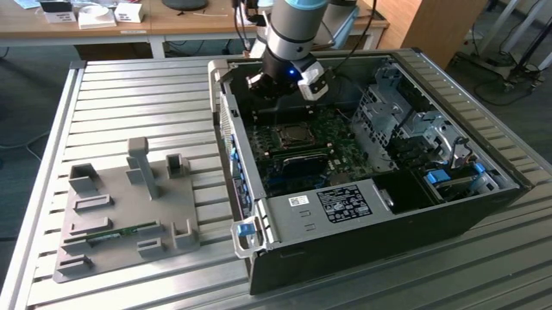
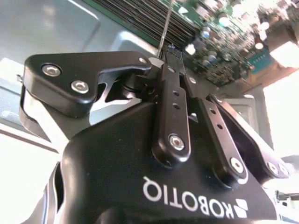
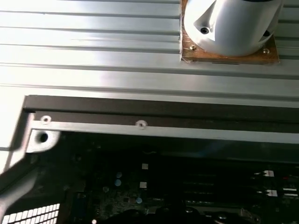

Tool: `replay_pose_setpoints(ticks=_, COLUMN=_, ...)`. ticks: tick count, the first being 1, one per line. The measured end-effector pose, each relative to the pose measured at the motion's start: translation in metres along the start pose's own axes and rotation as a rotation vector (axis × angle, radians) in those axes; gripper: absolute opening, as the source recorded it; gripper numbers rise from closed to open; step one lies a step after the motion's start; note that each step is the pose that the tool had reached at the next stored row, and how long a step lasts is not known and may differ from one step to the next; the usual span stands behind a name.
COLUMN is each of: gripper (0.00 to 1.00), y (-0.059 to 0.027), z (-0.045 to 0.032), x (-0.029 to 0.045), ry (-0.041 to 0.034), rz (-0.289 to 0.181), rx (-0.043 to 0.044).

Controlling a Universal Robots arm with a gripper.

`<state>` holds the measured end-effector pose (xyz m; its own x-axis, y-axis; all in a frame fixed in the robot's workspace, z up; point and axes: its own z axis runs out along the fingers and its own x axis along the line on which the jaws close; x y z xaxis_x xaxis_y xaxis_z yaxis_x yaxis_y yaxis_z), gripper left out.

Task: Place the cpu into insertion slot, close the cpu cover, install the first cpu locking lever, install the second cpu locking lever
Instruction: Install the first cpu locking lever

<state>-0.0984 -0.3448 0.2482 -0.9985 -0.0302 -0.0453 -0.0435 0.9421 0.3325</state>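
Slatted metal table [image 1: 129, 90] carries open computer case [image 1: 345, 255], grey fixture tray [image 1: 121, 201].

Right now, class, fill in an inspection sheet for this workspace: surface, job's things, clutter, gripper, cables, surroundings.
Surface: slatted metal table carrying an open computer case.
Job's things: insertion slot on the green board, metal-framed; filled or not, cannot tell.
Clutter: grey fixture tray at the exterior view's left.
Gripper: gripper over the case's far end, close to the slot.
Cables: wires beside the drive cage.
Surroundings: wooden desk with white boxes.
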Motion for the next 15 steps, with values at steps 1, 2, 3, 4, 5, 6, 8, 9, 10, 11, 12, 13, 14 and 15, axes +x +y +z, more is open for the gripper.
replay_pose_setpoints(ticks=1, gripper=0.11, y=-0.0001, z=0.0001, x=-0.0033, ry=-0.0001, rz=0.000, rx=0.0000)
replay_pose_setpoints(ticks=2, gripper=0.11, y=-0.0003, z=0.0002, x=-0.0061, ry=0.0000, rz=0.000, rx=-0.0001)
replay_pose_setpoints(ticks=3, gripper=0.11, y=-0.0004, z=0.0003, x=-0.0087, ry=0.0000, rz=0.000, rx=0.0000)
replay_pose_setpoints(ticks=4, gripper=0.11, y=-0.0005, z=0.0004, x=-0.0112, ry=0.0000, rz=0.000, rx=-0.0001)
replay_pose_setpoints(ticks=5, gripper=0.11, y=-0.0006, z=0.0005, x=-0.0132, ry=0.0000, rz=0.000, rx=0.0000)
replay_pose_setpoints(ticks=6, gripper=0.11, y=-0.0007, z=0.0005, x=-0.0147, ry=0.0000, rz=0.000, rx=0.0000)
replay_pose_setpoints(ticks=8, gripper=0.11, y=-0.0007, z=0.0005, x=-0.0152, ry=0.0000, rz=0.000, rx=0.0000)
replay_pose_setpoints(ticks=9, gripper=0.11, y=-0.0007, z=0.0005, x=-0.0152, ry=-0.0001, rz=0.000, rx=0.0000)
replay_pose_setpoints(ticks=10, gripper=0.11, y=-0.0007, z=0.0005, x=-0.0153, ry=-0.0001, rz=0.000, rx=-0.0001)
replay_pose_setpoints(ticks=11, gripper=0.11, y=-0.0007, z=0.0005, x=-0.0153, ry=-0.0001, rz=0.000, rx=-0.0001)
replay_pose_setpoints(ticks=12, gripper=0.11, y=-0.0007, z=0.0005, x=-0.0154, ry=0.0000, rz=0.000, rx=0.0000)
replay_pose_setpoints(ticks=13, gripper=0.11, y=-0.0007, z=0.0005, x=-0.0154, ry=0.0000, rz=0.000, rx=-0.0001)
replay_pose_setpoints(ticks=14, gripper=0.11, y=-0.0007, z=0.0006, x=-0.0158, ry=0.0000, rz=0.000, rx=-0.0001)
replay_pose_setpoints(ticks=15, gripper=0.11, y=-0.0007, z=0.0007, x=-0.0169, ry=0.0000, rz=0.000, rx=-0.0001)
